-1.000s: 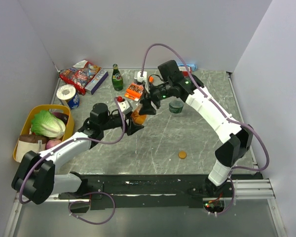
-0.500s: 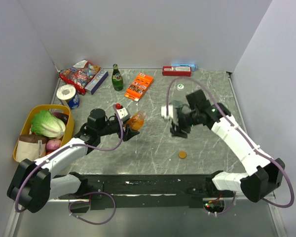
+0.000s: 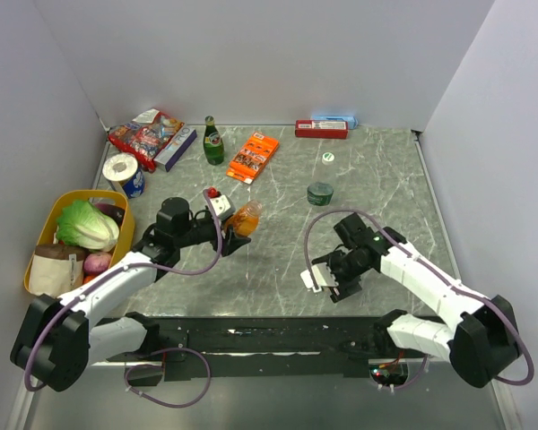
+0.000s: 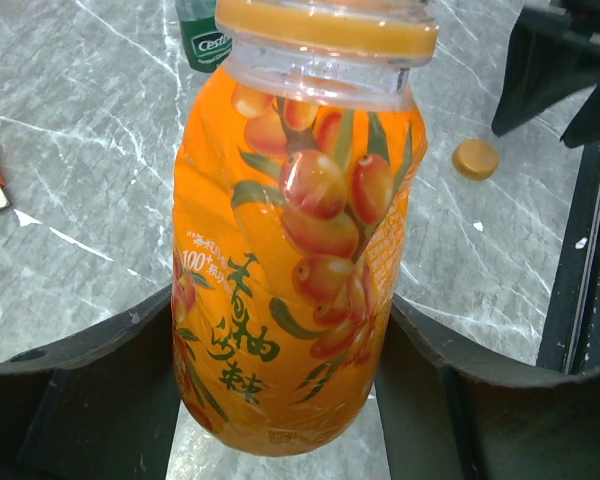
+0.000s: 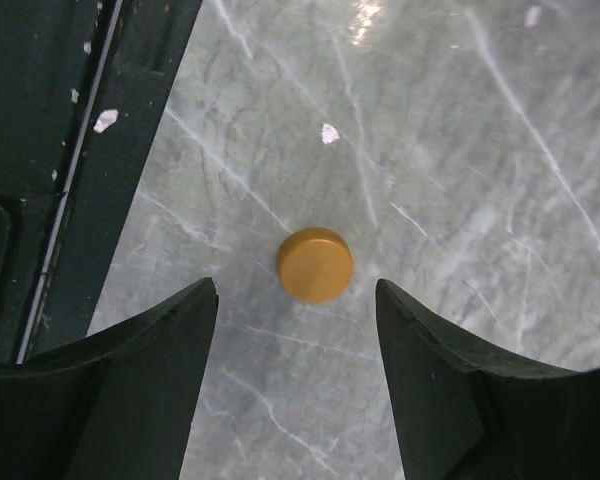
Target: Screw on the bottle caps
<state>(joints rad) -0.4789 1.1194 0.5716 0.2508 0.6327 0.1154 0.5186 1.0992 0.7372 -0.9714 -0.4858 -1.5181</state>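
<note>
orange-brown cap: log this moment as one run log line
left gripper: shut on orange bottle | right gripper: open, over orange-brown cap on table | cap: not yet grasped

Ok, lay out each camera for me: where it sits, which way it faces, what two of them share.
Top external: above and behind the bases, looking down on the table; left arm and right arm both show.
Left wrist: on the left arm, looking along the left fingers clamped on the orange bottle.
Right wrist: looking down at the orange cap, framed by the open right fingers.
Shared: both wrist views show that cap on the table.
</note>
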